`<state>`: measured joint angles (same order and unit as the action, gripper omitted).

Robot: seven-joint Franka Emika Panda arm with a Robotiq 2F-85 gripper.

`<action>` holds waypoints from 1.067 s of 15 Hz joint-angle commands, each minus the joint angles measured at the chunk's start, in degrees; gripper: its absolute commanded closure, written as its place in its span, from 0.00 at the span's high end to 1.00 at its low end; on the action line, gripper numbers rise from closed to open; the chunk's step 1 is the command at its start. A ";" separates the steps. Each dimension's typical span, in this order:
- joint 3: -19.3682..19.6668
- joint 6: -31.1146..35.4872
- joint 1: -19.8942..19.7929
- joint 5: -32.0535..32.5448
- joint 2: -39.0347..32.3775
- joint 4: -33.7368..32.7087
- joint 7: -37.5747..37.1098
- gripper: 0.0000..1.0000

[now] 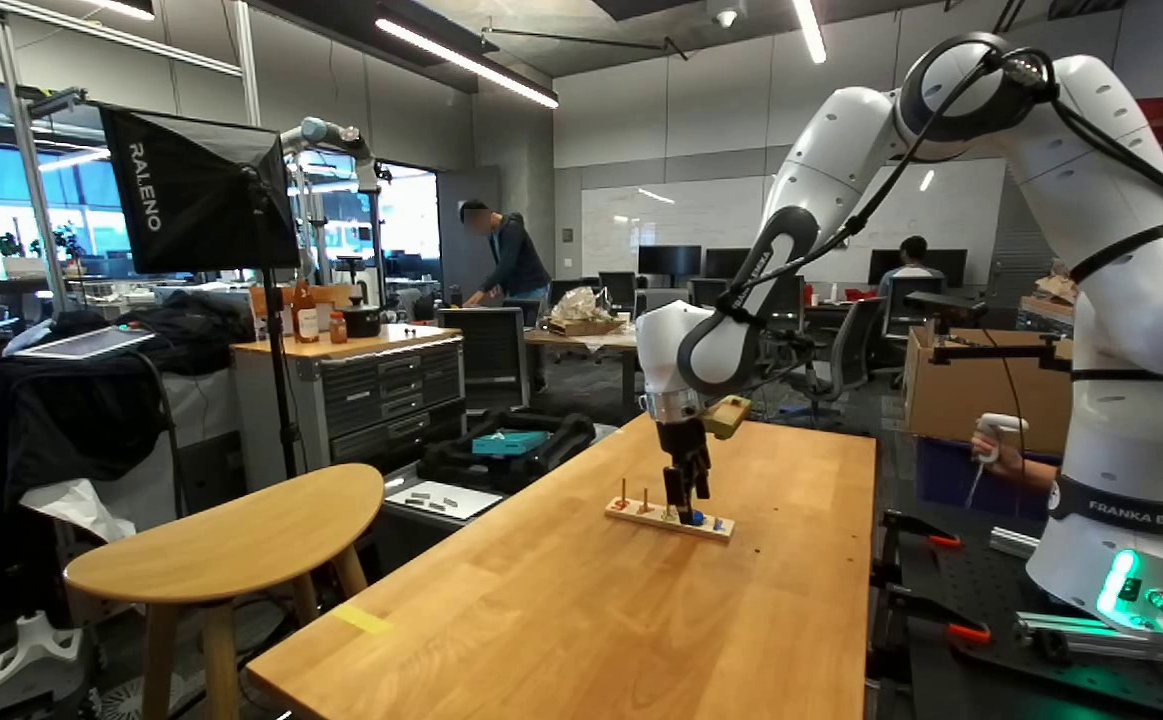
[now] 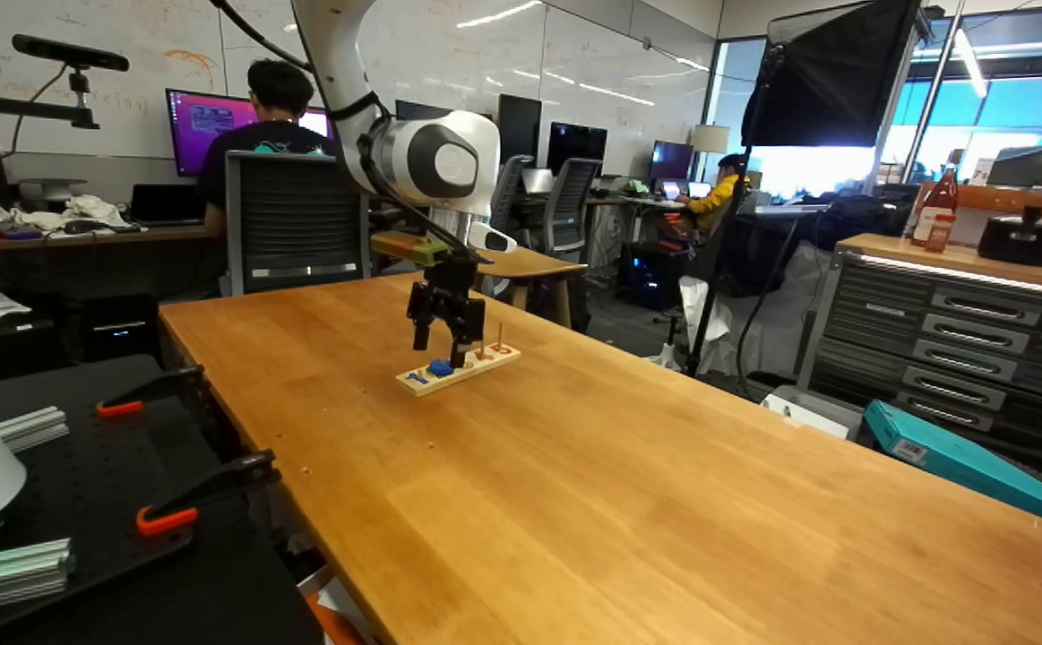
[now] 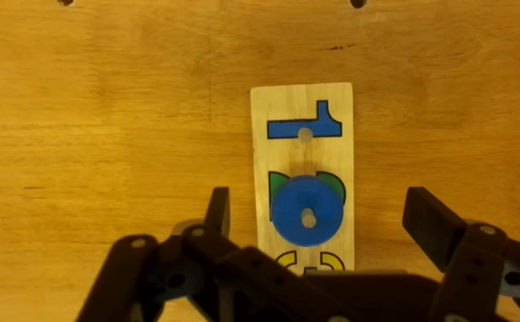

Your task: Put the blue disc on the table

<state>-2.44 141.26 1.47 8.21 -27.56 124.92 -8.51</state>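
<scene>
Blue disc (image 3: pixel 295 201) threaded on a peg (image 3: pixel 308 218), between widely parted fingers (image 3: pixel 434 228)

I look over the long rectangular table (image 1: pixel 561 600), its yellowish wood top streaked with fine grain. Above it bends my arm (image 1: pixel 829 152), white, smooth-shelled and rounded at the joints. My black gripper (image 3: pixel 320 205) points down, its fingers set wide; in the wrist view they stand on either side of the disc, apart from it. Whether a fingertip touches the table I cannot tell. Beneath lies the board (image 3: pixel 282 154), narrow, flat and straight-edged, pale wood printed with dark-outlined figures: a blue 1 (image 3: pixel 322 129), then a green figure (image 3: pixel 335 181) and a yellow figure (image 3: pixel 332 259), both partly covered. The blue disc, smooth and round, sits on this board over the green figure, ringing its peg. That peg is light, slender wood; another peg (image 3: pixel 305 135) stands on the 1.
</scene>
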 commanded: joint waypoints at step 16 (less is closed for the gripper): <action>-0.80 -1.46 1.77 -2.58 2.99 -0.37 2.62 0.18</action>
<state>-2.75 142.00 1.94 7.85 -27.66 124.67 -7.49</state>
